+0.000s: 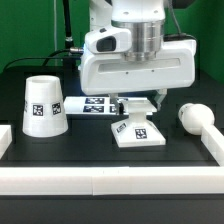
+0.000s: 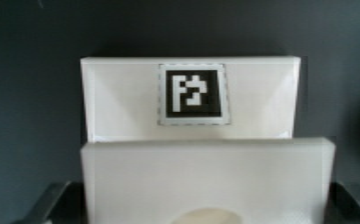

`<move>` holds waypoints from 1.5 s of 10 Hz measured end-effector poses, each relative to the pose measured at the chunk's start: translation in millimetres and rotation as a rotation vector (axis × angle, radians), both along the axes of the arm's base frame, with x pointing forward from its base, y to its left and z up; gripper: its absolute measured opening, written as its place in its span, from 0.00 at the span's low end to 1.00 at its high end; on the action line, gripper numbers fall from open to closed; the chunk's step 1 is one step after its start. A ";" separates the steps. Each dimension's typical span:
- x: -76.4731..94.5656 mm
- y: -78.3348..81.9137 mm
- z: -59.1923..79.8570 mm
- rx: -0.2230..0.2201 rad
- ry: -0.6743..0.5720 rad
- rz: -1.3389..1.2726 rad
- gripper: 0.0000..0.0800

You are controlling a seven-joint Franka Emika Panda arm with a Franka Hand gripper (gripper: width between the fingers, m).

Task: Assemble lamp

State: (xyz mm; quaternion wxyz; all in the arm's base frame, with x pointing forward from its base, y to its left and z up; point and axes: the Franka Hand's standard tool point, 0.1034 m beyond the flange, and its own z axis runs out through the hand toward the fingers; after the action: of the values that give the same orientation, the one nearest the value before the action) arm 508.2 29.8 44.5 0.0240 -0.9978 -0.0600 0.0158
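We find the flat square white plastic base (image 1: 139, 132) mid-table, between the tapered white shade (image 1: 40, 106) and the round white bulb (image 1: 197, 118). The two-finger gripper (image 1: 136, 108) straddles it from above and pinches it. Risk: an off-centre grip would twist or skid the base

- Bright and even in the exterior view, lit seemingly from overhead, washing the white shade (image 1: 48, 88) and bulb (image 1: 197, 117) nearly flat.
- Only soft, short shadow there, tucked under the base (image 1: 139, 131) on the dark table (image 1: 90, 145).
- Coarse and slightly blurred throughout, barely resolving the shade's tag (image 1: 38, 110).
- Over to the wrist view now: dimmer, greyer, sharp enough on the base's tag (image 2: 193, 95), smeared out of focus in the near foreground, sinking to murk at the frame's edge.
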 end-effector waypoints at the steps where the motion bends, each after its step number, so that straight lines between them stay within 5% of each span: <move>1: 10.1 5.2 -0.1 0.002 -0.011 0.002 0.66; 11: 102.8 63.0 1.6 0.027 -0.109 -0.091 0.67; 15: 112.2 64.7 1.9 0.027 -0.102 -0.122 0.67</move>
State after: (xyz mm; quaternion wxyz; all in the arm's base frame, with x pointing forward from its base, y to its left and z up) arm 620.4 94.5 46.4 0.0354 -0.9987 -0.0005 -0.0374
